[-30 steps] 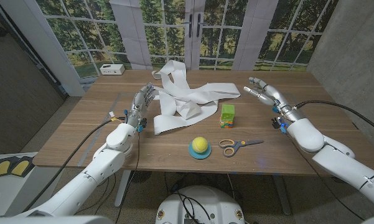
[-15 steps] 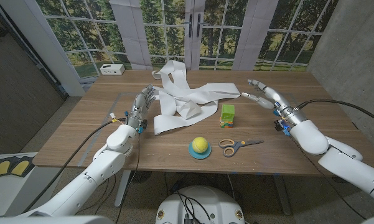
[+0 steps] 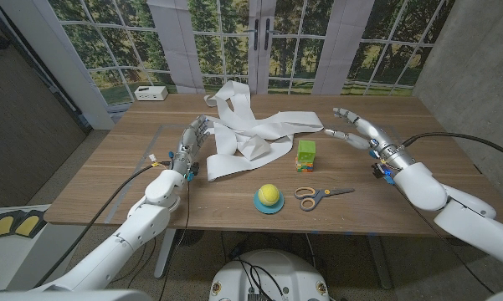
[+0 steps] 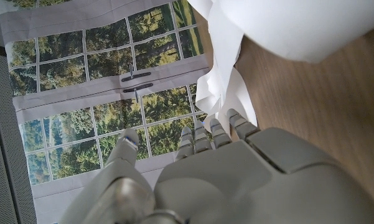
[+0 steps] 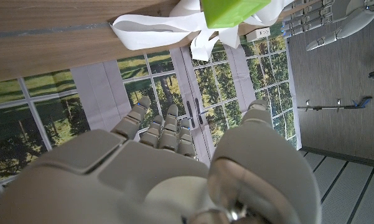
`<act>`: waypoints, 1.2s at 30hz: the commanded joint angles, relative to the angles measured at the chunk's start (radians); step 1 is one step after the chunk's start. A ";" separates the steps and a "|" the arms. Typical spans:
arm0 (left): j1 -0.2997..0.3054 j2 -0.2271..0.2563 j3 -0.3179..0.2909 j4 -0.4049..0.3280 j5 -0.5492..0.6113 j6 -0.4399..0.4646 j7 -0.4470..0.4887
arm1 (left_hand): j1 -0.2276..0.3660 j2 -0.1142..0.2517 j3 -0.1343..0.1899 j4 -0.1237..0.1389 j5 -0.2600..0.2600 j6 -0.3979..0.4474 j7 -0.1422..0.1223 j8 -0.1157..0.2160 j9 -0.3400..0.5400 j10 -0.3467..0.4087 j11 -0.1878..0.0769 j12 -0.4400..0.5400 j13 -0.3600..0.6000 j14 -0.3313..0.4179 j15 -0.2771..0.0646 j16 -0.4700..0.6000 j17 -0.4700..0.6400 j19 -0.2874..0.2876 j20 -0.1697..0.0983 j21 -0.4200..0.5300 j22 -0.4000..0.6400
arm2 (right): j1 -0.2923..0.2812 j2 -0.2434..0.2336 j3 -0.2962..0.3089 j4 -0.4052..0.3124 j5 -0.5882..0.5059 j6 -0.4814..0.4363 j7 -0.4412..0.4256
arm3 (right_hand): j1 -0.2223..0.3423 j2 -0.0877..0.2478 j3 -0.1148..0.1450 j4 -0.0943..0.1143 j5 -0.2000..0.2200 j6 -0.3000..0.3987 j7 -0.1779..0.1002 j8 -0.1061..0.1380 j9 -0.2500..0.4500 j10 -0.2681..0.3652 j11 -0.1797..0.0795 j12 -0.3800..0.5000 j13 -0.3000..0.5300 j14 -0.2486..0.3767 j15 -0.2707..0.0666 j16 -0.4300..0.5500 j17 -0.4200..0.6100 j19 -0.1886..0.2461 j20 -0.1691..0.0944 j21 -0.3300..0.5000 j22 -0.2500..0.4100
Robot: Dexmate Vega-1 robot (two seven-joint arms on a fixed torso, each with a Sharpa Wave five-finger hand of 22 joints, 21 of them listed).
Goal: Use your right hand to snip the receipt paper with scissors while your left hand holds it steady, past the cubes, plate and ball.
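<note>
We cannot make out whether the left hand [image 3: 191,139], fingers extended at the left end of the receipt paper [image 3: 251,127], actually touches the strip; its wrist view cuts the paper [image 4: 280,28] off, shows the fingertips [image 4: 236,124] just short of a fold, and nothing held. The paper sprawls in loose loops over the table's [image 3: 109,180] far middle, while the right hand [image 3: 357,130] hovers spread and empty near the right edge, well apart from the scissors [image 3: 320,195] lying toward the front edge. Between paper and scissors stand the stacked cubes [image 3: 305,155], and the yellow ball [image 3: 269,195] hides most of the small blue plate [image 3: 268,206] beside the scissors; a white box [image 3: 151,93] sits at the far left corner.
</note>
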 commanded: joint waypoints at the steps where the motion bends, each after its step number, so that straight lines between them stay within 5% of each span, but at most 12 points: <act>1: -0.008 -0.003 -0.001 0.021 -0.007 -0.015 -0.016 | 0.011 0.001 0.010 -0.001 0.003 0.008 0.000 0.000 0.002 0.007 -0.002 -0.002 0.004 -0.002 -0.006 0.000 0.005 0.008 -0.006 0.004 0.003 | -0.042 -0.022 0.038 -0.049 -0.052 -0.023 0.014 | 0.014 0.003 0.003 -0.011 -0.001 0.008 0.009 0.004 0.003 0.015 -0.001 0.005 0.005 0.009 -0.015 0.008 0.002 0.008 -0.001 0.002 0.003; 20: 0.015 0.008 -0.008 -0.017 -0.003 -0.002 0.012 | 0.011 0.002 0.009 0.000 0.003 0.009 -0.001 0.000 0.002 0.009 -0.001 -0.002 0.004 -0.001 -0.007 0.000 0.005 0.007 -0.008 0.004 0.003 | -0.096 -0.035 0.088 -0.066 -0.083 -0.007 0.046 | 0.052 0.004 0.023 -0.033 -0.010 0.035 0.001 0.013 0.004 0.090 -0.032 0.020 0.009 0.030 -0.032 0.013 0.001 0.010 -0.006 0.000 0.003; 36: 0.006 0.026 -0.005 -0.020 0.011 0.012 0.003 | 0.011 0.002 0.009 0.000 0.003 0.008 0.002 -0.001 0.002 0.011 0.003 -0.002 0.004 -0.002 -0.008 0.000 0.005 0.006 -0.008 0.003 0.003 | -0.134 -0.033 0.129 -0.080 -0.099 0.015 0.077 | 0.060 0.005 0.030 -0.037 -0.012 0.040 0.000 0.012 0.004 0.103 -0.030 0.019 0.012 0.043 -0.031 0.017 0.003 0.013 0.004 0.000 0.004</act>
